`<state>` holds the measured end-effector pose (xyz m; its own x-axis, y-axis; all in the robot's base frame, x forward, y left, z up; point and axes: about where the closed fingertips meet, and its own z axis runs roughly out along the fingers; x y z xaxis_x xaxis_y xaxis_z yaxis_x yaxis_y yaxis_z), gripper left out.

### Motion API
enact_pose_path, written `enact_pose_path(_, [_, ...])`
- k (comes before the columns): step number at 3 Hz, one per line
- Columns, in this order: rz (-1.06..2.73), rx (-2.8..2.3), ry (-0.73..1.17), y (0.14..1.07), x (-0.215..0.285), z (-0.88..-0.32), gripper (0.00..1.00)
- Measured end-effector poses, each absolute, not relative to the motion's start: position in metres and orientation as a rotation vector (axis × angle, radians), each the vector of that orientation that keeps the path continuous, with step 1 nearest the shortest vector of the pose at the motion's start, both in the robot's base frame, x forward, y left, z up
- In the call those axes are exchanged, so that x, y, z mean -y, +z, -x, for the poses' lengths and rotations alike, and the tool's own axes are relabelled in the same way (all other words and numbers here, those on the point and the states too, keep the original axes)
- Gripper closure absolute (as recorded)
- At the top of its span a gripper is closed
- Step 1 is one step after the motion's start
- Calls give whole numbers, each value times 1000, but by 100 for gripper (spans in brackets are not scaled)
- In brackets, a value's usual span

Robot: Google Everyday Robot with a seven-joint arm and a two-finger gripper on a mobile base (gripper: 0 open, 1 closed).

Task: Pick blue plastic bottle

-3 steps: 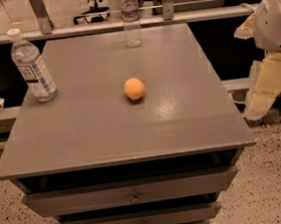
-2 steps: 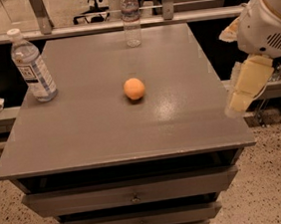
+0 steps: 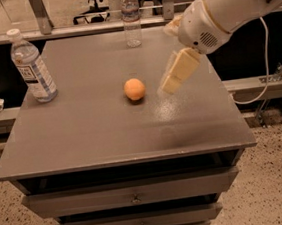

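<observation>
Plainly, the pick has hardly begun. The blue plastic bottle (image 3: pixel 32 67) stands upright and untouched near the bench's (image 3: pixel 108 138) left edge. The gripper (image 3: pixel 169 86) hangs over the right half, just beside an orange ball (image 3: pixel 134 89) and well apart from the bottle. It carries nothing, and its jaws are parted wide. The reach across, the grasp and the lift all remain to be done.
</observation>
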<state>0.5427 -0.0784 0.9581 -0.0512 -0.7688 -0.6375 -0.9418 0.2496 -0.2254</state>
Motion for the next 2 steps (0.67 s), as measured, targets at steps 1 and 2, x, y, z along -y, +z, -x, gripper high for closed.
enact_pose_path(1, [1544, -1834, 357, 959, 69, -549, 0])
enact_pose_path(2, [1543, -1828, 364, 960, 67, -549, 0])
